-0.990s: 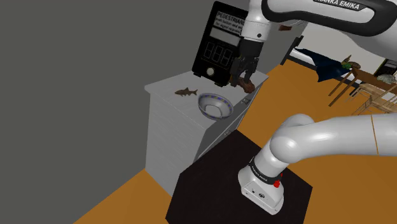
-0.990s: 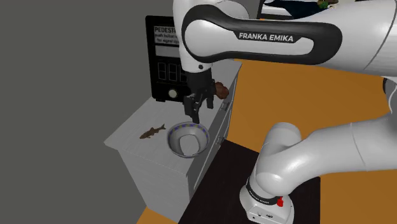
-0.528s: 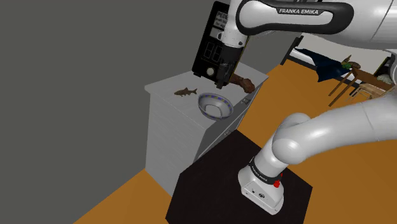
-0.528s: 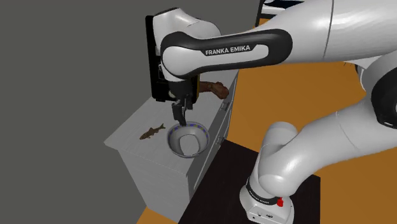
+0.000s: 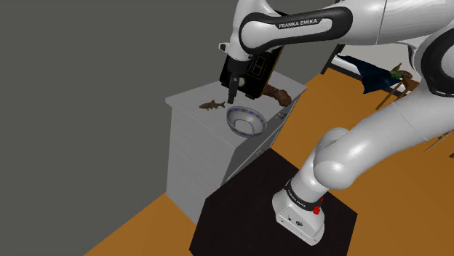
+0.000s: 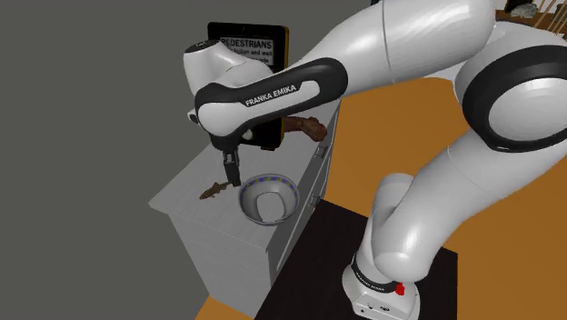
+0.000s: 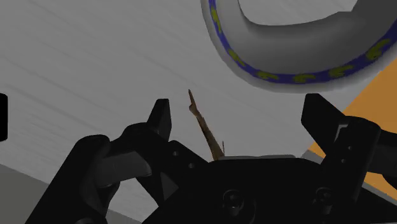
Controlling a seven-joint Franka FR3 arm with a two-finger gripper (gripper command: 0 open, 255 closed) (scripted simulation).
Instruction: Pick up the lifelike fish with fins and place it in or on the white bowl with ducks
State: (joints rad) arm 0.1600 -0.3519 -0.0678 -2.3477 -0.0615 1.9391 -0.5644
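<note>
1. Shoulder view: one brown fish (image 5: 212, 105), one blue-rimmed white bowl (image 5: 245, 121) and one brown lump (image 5: 280, 94) share a grey cabinet (image 5: 190, 142); the single black gripper (image 5: 232, 97) hangs just beside the fish.
2. Second exterior view: the gripper (image 6: 231, 178) points down close over the fish (image 6: 215, 190), which lies beside the bowl (image 6: 266, 198).
3. Wrist view: the gripper (image 7: 240, 121) is spread wide and holds nothing; the fish (image 7: 207, 130) lies between its fingers (image 7: 160, 118), untouched, short of the bowl (image 7: 286, 75).

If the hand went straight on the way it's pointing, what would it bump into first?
Probably the fish: it lies between the open fingers of the hand, on the cabinet top. Depth is hard to judge.
</note>
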